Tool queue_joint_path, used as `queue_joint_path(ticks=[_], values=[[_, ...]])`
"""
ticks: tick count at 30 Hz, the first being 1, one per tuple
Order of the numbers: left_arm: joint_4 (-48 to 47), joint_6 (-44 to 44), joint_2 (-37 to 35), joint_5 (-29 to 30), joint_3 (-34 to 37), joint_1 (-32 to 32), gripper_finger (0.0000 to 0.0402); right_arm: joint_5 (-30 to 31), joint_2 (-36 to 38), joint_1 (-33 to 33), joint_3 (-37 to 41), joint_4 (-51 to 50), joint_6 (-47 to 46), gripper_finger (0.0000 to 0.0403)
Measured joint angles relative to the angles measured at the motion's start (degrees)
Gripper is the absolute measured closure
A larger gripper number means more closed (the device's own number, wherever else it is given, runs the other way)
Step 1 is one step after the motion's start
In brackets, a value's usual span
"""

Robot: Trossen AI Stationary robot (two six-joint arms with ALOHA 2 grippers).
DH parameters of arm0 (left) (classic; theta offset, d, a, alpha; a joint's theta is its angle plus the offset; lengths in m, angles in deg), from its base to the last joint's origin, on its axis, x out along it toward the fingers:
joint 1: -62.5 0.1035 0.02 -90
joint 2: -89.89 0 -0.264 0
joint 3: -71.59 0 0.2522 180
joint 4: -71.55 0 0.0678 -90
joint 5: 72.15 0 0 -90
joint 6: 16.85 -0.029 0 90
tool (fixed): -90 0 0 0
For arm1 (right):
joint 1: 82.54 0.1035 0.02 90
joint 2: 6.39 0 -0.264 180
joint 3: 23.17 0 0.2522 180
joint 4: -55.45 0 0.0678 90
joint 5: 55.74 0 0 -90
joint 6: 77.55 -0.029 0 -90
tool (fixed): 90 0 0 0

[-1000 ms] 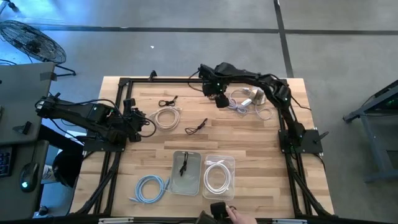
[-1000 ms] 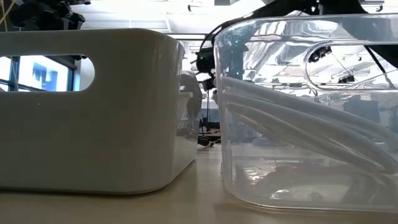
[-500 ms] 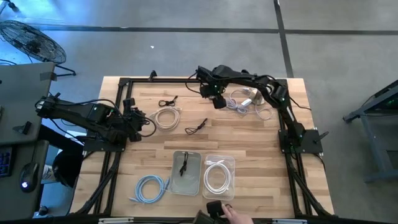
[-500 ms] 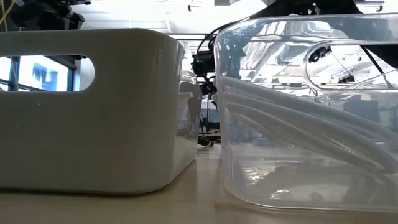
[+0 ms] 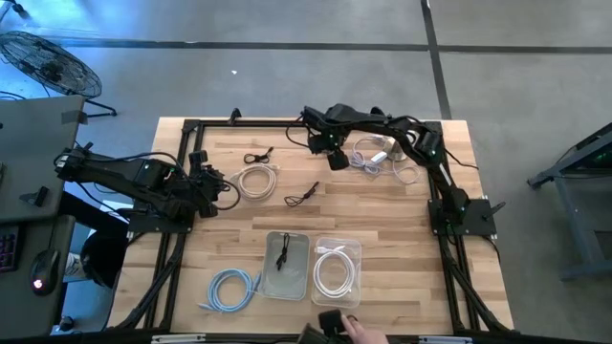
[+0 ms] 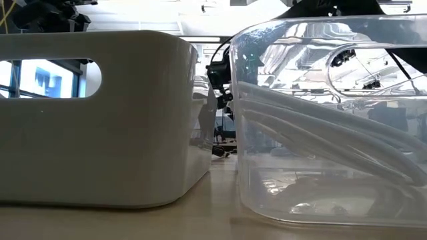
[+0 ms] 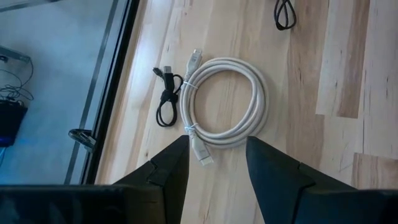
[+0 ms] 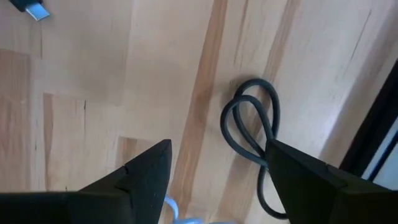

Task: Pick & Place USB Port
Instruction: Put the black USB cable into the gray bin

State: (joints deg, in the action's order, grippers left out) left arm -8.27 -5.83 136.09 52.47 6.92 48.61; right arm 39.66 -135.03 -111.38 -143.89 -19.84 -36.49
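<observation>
My right gripper (image 5: 334, 156) hovers open over the far middle of the table, just left of a tangled pale cable pile (image 5: 378, 156). In its wrist view the open fingers (image 8: 217, 146) frame bare wood, with a black cable loop (image 8: 252, 127) lying flat beyond them and a blue USB plug (image 8: 34, 9) further off. My left gripper (image 5: 208, 182) waits open at the table's left, pointing at a white coiled cable (image 7: 224, 102) and a small black cable (image 7: 165, 93). Another short black cable (image 5: 304, 194) lies mid-table.
A grey bin (image 5: 287, 265) holding a black cable and a clear bin (image 5: 335, 269) holding a white cable stand near the near edge. A blue coil (image 5: 232, 289) lies to their left. A person's hand (image 5: 356, 328) shows at the near edge. A black frame (image 5: 191, 129) borders the table.
My right gripper has come down a little, staying open and above the wood. The person's hand at the near edge has shifted slightly. The cables have not moved.
</observation>
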Motion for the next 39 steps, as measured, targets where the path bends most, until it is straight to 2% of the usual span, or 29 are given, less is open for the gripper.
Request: queue_joint_path(ticks=[22, 33, 36, 39], values=[[0.11, 0.86, 0.02, -0.23, 0.01, 0.01, 0.0247, -2.72, -0.06, -0.02, 1.01, 3.31, -2.71, 0.0151], [0.08, 0.88, 0.01, -0.84, 0.01, -0.01, 0.0247, -2.29, -4.12, -0.02, 0.85, 3.69, -5.41, 0.0152], [0.06, 0.88, 0.01, -0.83, 0.01, 0.01, 0.0247, -2.38, -4.13, -0.03, 0.88, 4.18, -6.0, 0.0166], [0.02, 0.87, 0.01, -0.8, 0.01, 0.0, 0.0247, -1.98, -4.15, -0.33, 0.9, 4.78, -6.51, 0.0207]])
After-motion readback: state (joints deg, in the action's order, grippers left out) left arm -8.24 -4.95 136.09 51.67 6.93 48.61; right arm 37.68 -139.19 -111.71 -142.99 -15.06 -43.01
